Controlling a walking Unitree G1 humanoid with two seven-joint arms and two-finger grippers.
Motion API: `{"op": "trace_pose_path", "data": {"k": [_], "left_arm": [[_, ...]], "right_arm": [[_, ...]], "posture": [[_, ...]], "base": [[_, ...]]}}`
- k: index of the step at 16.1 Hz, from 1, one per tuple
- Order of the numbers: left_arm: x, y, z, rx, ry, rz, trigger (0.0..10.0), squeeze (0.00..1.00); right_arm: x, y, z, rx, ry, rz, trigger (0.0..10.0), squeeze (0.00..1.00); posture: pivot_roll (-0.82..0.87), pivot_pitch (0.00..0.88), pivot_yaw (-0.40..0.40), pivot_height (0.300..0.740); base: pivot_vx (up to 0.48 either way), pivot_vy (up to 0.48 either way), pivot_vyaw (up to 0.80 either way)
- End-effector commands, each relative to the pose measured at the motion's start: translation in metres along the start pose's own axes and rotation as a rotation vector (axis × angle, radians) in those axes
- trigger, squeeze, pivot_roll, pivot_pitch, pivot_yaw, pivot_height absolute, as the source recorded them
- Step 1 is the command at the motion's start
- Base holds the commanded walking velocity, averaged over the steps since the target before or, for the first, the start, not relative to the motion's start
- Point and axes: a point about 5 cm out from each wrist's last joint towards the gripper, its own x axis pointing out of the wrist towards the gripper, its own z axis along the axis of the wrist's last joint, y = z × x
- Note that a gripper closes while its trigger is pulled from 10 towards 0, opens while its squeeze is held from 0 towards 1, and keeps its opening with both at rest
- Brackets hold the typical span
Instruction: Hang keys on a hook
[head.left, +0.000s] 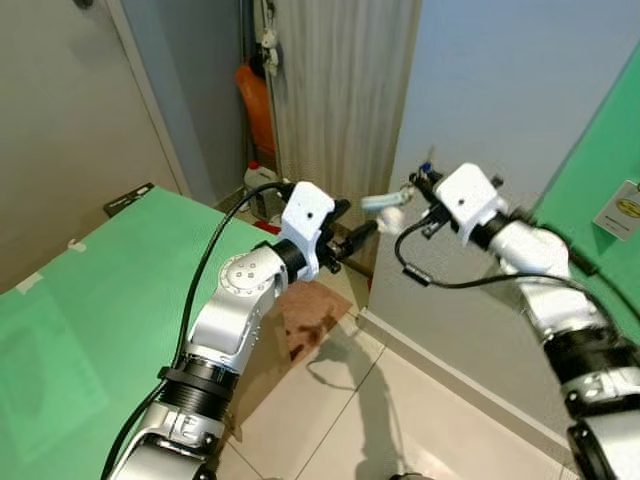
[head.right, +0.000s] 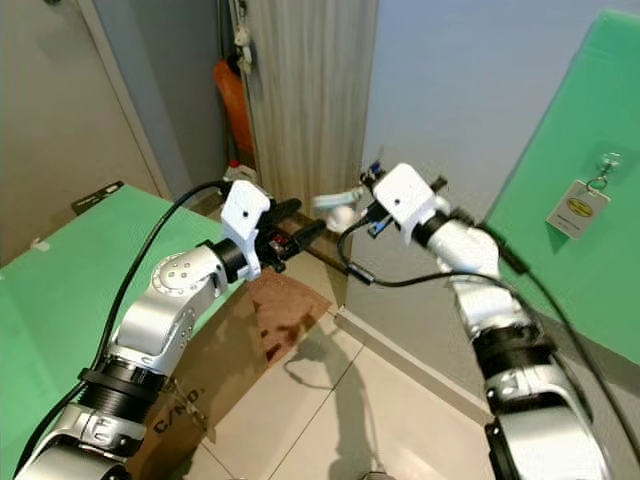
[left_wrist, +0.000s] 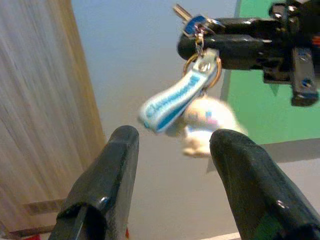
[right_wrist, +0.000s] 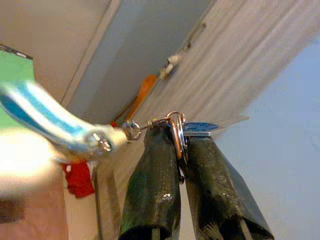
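Your right claw (right_wrist: 181, 165) pinches the keys (right_wrist: 197, 128); ring partly hidden between fingers. Blue-white strap (right_wrist: 45, 121) and plush charm (left_wrist: 206, 122) motion-blurred. Yellow tag (head.right: 578, 208) print too small to read. Orange object (head.left: 256, 105) partly hidden behind the curtain (head.left: 340, 95).

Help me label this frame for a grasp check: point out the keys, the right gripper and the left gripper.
keys (left_wrist: 196, 26), left wrist view, on the blue key head.
right gripper (right_wrist: 182, 150), right wrist view, between its fingertips at the key ring.
left gripper (left_wrist: 172, 137), left wrist view, gap between its open fingertips.

Silver arms; black cables; white wrists.
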Motion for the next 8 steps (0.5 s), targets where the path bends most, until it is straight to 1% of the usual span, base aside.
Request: {"op": "trace_pose_path", "data": {"k": [1, 4, 8], "left_arm": [[0.001, -0.004, 0.006, 0.018, -0.007, -0.044, 10.0, 0.00], [0.001, -0.005, 0.009, 0.031, -0.004, -0.066, 10.0, 0.00], [0.003, -0.004, 0.013, 0.026, -0.015, -0.068, 10.0, 0.00]], "right_arm": [[0.002, -0.008, 0.004, -0.035, -0.011, 0.012, 0.0, 0.00], [0.005, -0.013, 0.009, -0.033, -0.027, 0.020, 0.0, 0.00], [0.009, -0.012, 0.015, -0.036, -0.052, 0.049, 0.0, 0.00]], "posture": [[-0.06, 0.000, 0.059, 0.740], [-0.06, 0.000, 0.059, 0.740], [-0.06, 0.000, 0.061, 0.740]], "base": [[0.000, 0.000, 0.00], [0.000, 0.000, 0.00], [0.000, 0.000, 0.00]]}}
